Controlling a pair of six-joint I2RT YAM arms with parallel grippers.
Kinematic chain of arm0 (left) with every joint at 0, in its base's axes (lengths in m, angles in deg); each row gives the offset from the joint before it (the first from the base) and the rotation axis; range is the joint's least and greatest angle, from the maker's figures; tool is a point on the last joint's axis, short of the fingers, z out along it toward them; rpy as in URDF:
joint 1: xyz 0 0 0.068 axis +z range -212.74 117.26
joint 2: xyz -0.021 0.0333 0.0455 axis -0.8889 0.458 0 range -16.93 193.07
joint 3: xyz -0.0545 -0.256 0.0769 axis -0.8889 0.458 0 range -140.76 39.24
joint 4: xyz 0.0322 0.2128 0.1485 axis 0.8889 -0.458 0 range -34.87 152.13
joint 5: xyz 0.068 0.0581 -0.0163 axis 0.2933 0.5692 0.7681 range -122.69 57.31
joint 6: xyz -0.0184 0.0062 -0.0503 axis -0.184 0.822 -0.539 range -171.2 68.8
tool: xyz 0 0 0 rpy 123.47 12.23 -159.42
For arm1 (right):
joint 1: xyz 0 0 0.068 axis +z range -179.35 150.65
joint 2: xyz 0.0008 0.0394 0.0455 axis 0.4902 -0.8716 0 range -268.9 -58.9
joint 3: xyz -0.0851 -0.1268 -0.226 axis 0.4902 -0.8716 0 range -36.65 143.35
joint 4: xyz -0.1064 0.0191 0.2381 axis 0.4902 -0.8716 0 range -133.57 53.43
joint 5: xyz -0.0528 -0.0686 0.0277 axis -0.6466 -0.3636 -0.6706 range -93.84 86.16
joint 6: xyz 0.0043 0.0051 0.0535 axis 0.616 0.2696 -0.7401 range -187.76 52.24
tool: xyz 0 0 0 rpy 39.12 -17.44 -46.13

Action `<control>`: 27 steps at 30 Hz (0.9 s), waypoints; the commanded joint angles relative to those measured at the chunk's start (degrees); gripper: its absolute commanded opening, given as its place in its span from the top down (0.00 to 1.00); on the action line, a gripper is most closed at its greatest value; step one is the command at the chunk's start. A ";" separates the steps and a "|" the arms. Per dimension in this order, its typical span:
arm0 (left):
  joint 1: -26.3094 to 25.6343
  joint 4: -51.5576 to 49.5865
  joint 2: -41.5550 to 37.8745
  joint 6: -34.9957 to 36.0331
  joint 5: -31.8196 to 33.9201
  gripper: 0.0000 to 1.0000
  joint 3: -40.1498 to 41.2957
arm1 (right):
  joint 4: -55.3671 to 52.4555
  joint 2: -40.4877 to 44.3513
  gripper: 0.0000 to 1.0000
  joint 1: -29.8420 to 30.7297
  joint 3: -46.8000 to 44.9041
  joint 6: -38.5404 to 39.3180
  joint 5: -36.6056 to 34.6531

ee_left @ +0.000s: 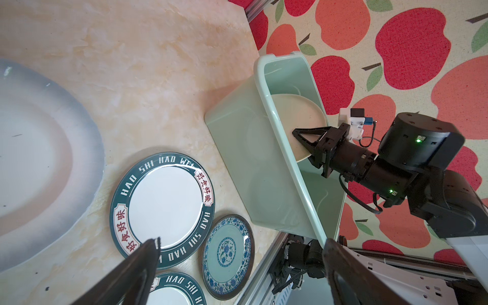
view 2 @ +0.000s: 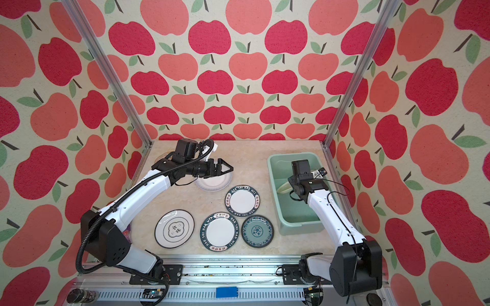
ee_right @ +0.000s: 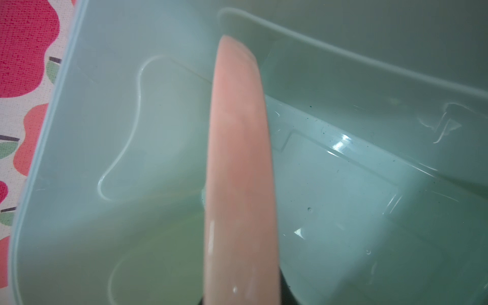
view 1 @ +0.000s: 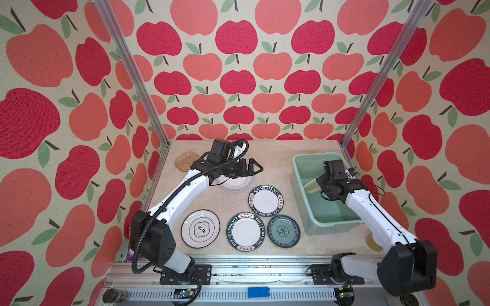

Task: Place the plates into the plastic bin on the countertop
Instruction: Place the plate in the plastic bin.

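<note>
the cream plate (ee_left: pixel 298 116) is tipping up on its edge inside the bin (view 1: pixel 328 227). the right gripper (ee_left: pixel 303 138) is pinching its rim tight. it should be lowering slowly and laying the plate flat before letting go. the left gripper (view 1: pixel 256 168) is hanging wide open, holding nothing, over a pale plate (view 1: pixel 236 185).

enclosure walls (view 1: pixel 238 66): apple-print fabric, three sides.
red and coral apples on cream; two aluminium corner posts (view 1: pixel 132 71) at rear; aluminium rail (view 1: pixel 252 265) along front; even light.
</note>
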State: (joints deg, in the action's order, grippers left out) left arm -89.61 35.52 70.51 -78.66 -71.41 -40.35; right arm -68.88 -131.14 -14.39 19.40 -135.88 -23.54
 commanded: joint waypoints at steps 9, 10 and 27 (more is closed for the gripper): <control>-0.97 -2.66 2.02 1.36 1.01 0.01 -3.48 | 10.33 -1.78 0.99 -1.60 -4.68 -3.28 1.22; -0.99 -2.65 2.05 1.37 1.01 0.01 -3.55 | 10.47 -2.00 0.99 -1.84 -5.08 -3.61 1.33; -1.34 -4.37 1.36 2.37 1.75 0.01 -3.75 | 10.34 -4.13 0.72 -2.79 -10.49 -6.59 1.70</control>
State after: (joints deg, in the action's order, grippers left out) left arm -90.75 33.53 72.58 -78.03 -70.55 -42.17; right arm -56.54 -134.27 -16.77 10.59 -142.02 -21.66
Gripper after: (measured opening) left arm 0.992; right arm 0.270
